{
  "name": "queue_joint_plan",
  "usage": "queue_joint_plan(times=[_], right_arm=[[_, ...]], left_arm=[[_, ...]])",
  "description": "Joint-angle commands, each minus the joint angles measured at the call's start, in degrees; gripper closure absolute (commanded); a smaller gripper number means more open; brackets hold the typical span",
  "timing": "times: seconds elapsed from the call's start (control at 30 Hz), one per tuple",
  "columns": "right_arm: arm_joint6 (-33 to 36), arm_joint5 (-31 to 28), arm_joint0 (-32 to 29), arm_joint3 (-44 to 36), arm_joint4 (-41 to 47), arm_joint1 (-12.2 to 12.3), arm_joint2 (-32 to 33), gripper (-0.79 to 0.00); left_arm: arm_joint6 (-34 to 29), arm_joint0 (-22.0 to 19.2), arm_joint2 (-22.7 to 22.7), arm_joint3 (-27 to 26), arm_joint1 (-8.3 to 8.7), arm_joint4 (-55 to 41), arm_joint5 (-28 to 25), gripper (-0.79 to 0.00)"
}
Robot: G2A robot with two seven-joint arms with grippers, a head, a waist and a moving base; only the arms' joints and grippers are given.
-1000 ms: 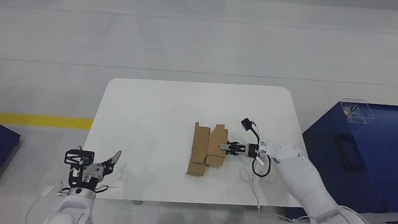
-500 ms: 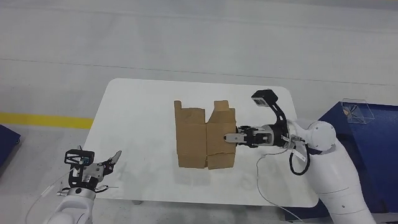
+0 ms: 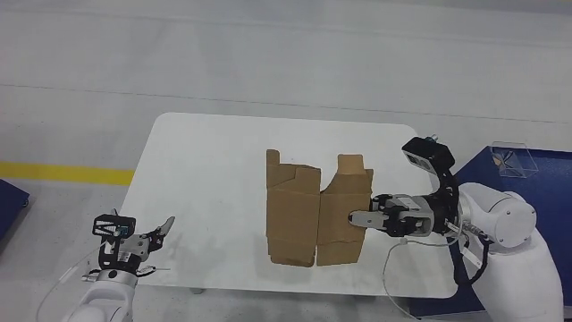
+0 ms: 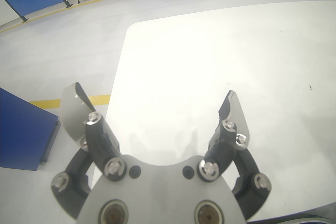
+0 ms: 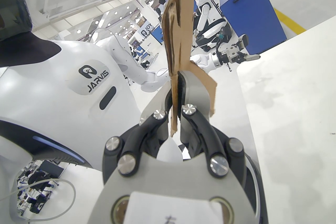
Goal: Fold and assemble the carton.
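Note:
A flattened brown carton hangs in the air over the near right part of the white table, its broad face toward the top camera. My right gripper is shut on its right edge. In the right wrist view the carton stands edge-on, pinched between the fingers of the right gripper. My left gripper is open and holds nothing, just off the table's near left corner; in its own view the left gripper points over the bare table.
A blue cabinet with a clear plastic box on it stands right of the table. Another blue unit sits beyond the left edge. A thin cable hangs from the right arm.
The right arm has lifted the carton off the table and drawn it up and to the right, so its broad face now shows. The left arm has not moved.

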Motion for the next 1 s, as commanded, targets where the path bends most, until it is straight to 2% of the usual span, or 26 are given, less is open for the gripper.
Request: queue_joint_plan(times=[0.0,0.6,0.67,0.77,0.87,0.97], right_arm=[[0.0,0.0,0.0,0.0,0.0,0.0,0.0,0.0],[0.0,0.0,0.0,0.0,0.0,0.0,0.0,0.0],[-1.53,1.16,-0.56,-0.58,1.08,-0.05,-0.26,0.0],[-3.06,4.07,-0.57,-0.46,10.74,-0.1,0.93,0.0],[-2.21,9.01,-0.36,0.25,25.38,-0.32,1.33,0.0],[-3.52,19.04,-0.19,2.08,40.14,-0.81,-1.21,0.0]], left_arm=[[0.0,0.0,0.0,0.0,0.0,0.0,0.0,-0.785],[0.0,0.0,0.0,0.0,0.0,0.0,0.0,-0.785],[0.0,0.0,0.0,0.0,0.0,0.0,0.0,-0.785],[0.0,0.0,0.0,0.0,0.0,0.0,0.0,-0.785],[0.0,0.0,0.0,0.0,0.0,0.0,0.0,-0.785],[0.0,0.0,0.0,0.0,0.0,0.0,0.0,-0.785]])
